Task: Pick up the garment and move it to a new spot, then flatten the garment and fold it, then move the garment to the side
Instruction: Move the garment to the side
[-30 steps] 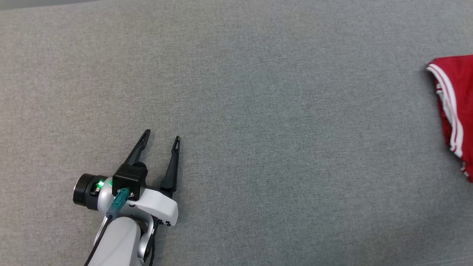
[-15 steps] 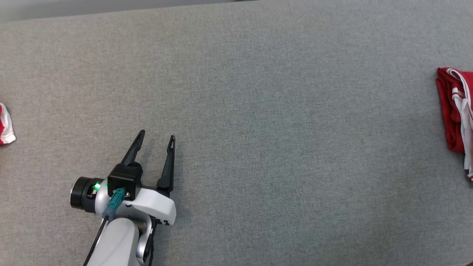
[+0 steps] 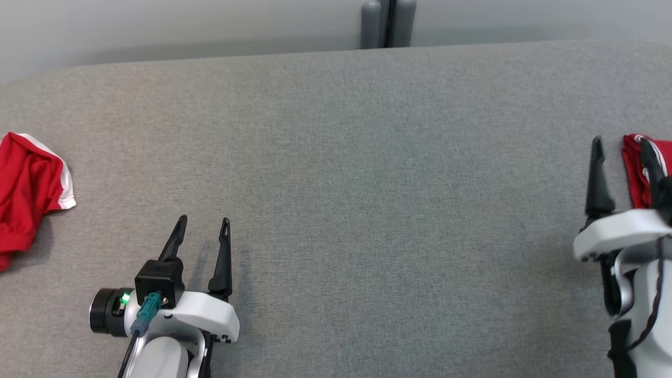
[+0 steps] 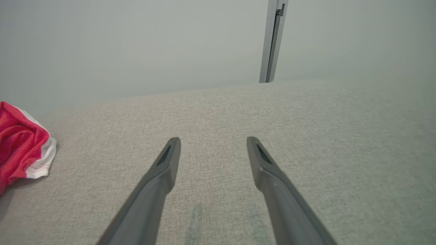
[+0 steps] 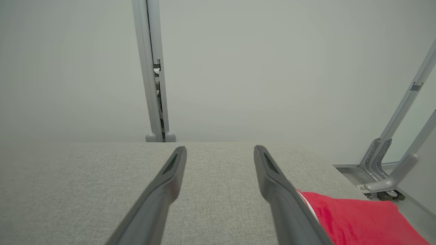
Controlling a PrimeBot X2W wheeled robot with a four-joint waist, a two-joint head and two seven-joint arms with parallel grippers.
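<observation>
A grey fabric-covered table (image 3: 367, 184) meets a pale wall (image 3: 157, 26) and grey post (image 3: 387, 23), and the white-trimmed red garment (image 3: 632, 176) lies at its right edge, its visible part running near-to-far, beside the right gripper (image 3: 619, 140), spread and empty like the left gripper (image 3: 203, 219), with another red cloth (image 3: 26, 184) at the far left.

Red garment (image 3: 631, 178) with white stripes, other garment (image 3: 23, 184) red with white hem, heathered grey tabletop (image 3: 367, 210)
</observation>
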